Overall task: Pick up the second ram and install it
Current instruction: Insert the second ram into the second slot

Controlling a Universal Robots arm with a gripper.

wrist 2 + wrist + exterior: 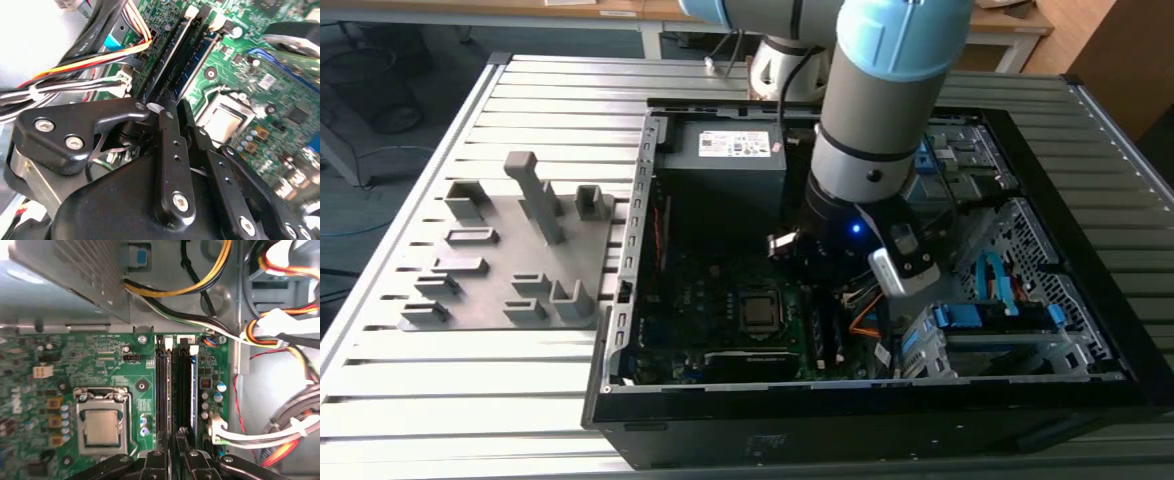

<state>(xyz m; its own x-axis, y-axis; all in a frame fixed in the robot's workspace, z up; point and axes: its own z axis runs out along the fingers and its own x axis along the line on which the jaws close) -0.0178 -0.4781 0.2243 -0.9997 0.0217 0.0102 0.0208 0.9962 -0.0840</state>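
In the exterior view, a grey fixture tray with upright blocks sits on the slatted table at the exterior view's left, just beside the open computer case. The arm reaches down into the case, past the grey power-supply box, over the green motherboard. In the first wrist view, the processor socket lies beside the memory slots. The second ram stands on edge among those slots, its long axis parallel to them, running from the gripper toward the white slot latches. The gripper's fingers stand close together on either face of the stick's near end, not yet clamped on it. Bundled cables run beside the board.
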